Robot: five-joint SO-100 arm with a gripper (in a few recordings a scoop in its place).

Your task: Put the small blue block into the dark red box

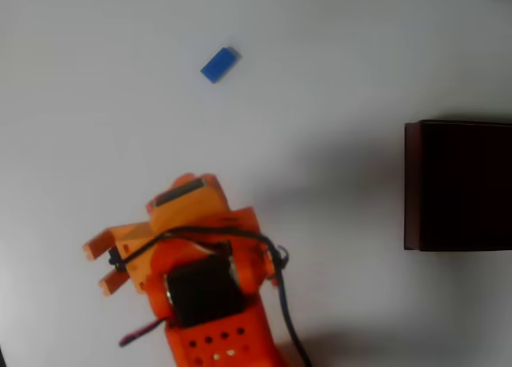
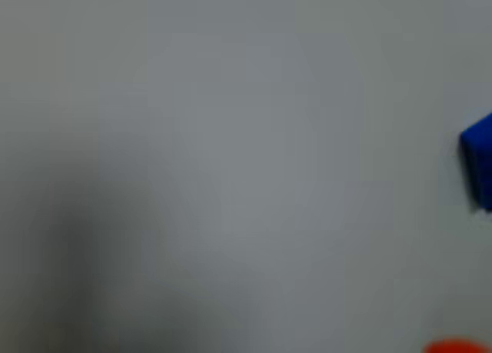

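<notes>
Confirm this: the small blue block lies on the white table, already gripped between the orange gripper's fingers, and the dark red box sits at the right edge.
Not gripped. In the overhead view the small blue block lies alone on the white table, well apart from the orange gripper. The dark red box does sit at the right edge.

Orange arm (image 1: 204, 279) in lower centre of overhead view, reaching toward left. Gripper (image 1: 100, 265) at lower left, fingers (image 1: 99, 247) parted, empty.
</notes>
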